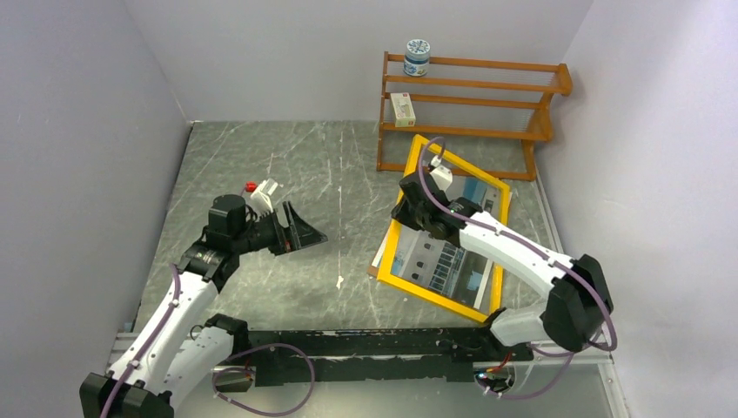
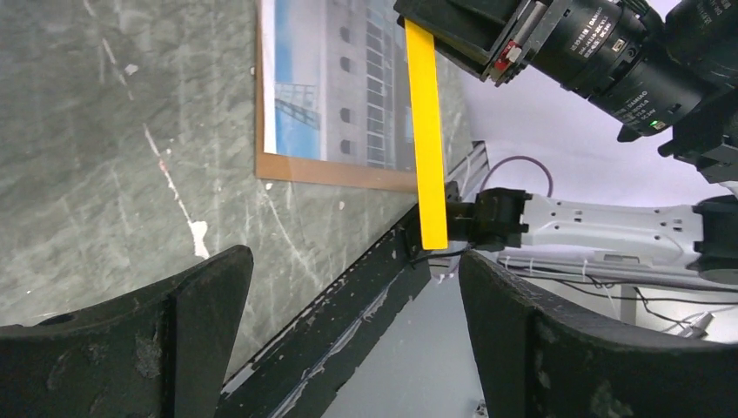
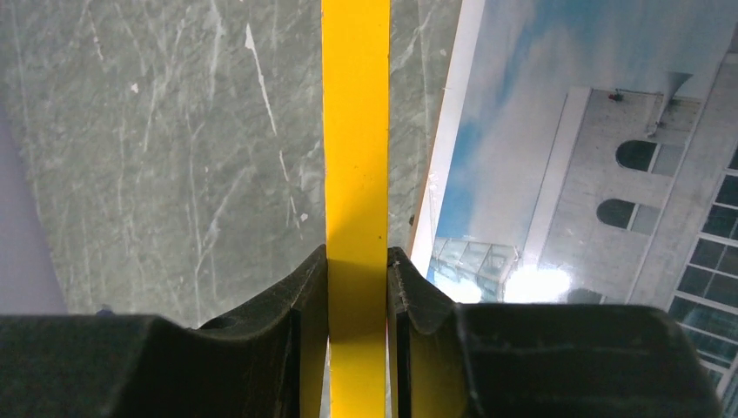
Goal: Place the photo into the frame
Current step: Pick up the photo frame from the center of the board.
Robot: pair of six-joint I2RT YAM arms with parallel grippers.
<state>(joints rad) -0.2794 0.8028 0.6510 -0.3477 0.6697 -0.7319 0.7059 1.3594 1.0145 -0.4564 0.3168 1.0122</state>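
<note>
The yellow frame point(image 1: 435, 296) hangs tilted above the right half of the table. My right gripper point(image 1: 409, 205) is shut on its left bar, and the jaws pinch that yellow bar point(image 3: 355, 131) in the right wrist view. The photo point(image 1: 444, 261), a white building against blue sky, lies face up under the frame on a brown backing board point(image 1: 376, 268). It also shows in the right wrist view point(image 3: 592, 131) and the left wrist view point(image 2: 339, 78). My left gripper point(image 1: 305, 231) is open and empty, held above the table left of the frame, which it sees edge-on point(image 2: 424, 131).
An orange-brown shelf rack point(image 1: 470, 96) stands at the back right, with a jar point(image 1: 418, 57) on top and a small box point(image 1: 402, 109) on a lower shelf. A black rail point(image 1: 365, 344) runs along the near table edge. Grey walls close in on both sides.
</note>
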